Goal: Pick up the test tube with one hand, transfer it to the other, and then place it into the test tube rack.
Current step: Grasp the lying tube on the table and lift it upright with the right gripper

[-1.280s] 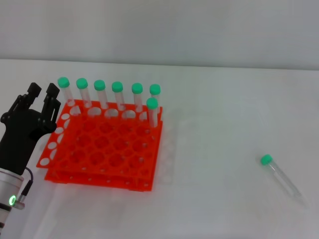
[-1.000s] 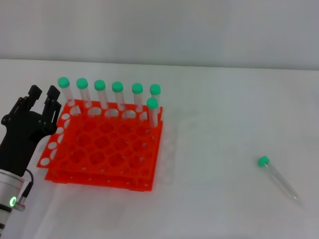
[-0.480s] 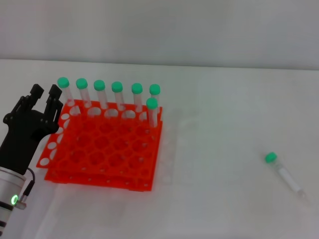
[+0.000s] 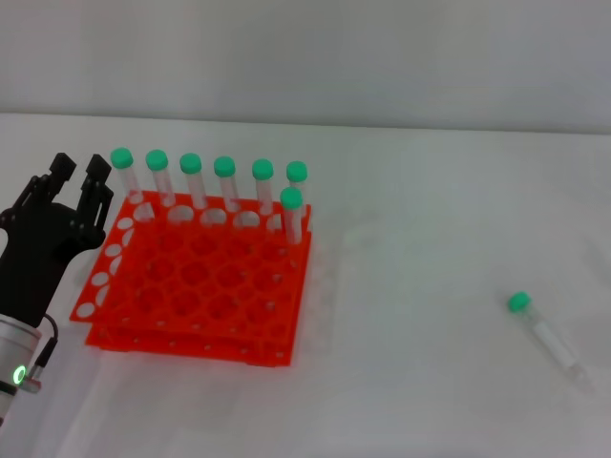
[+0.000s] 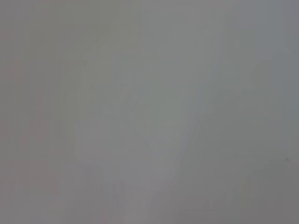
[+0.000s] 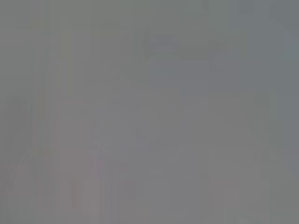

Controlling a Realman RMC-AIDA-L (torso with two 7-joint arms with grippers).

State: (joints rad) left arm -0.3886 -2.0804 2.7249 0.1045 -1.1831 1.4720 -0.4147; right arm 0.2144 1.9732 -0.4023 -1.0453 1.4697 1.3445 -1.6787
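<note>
The test tube, clear with a green cap, lies loose on the white table at the right, cap toward the back. The orange-red rack stands at the left and holds several identical green-capped tubes along its back row and right corner. My left gripper, black on a silver wrist with a green light, hangs beside the rack's left edge, open and empty. My right gripper is out of view. Both wrist views show only plain grey.
The white table runs back to a pale wall. Bare tabletop lies between the rack and the loose tube.
The loose tube has rolled a little to the right on the table. My left gripper has drifted slightly left, away from the rack, still open.
</note>
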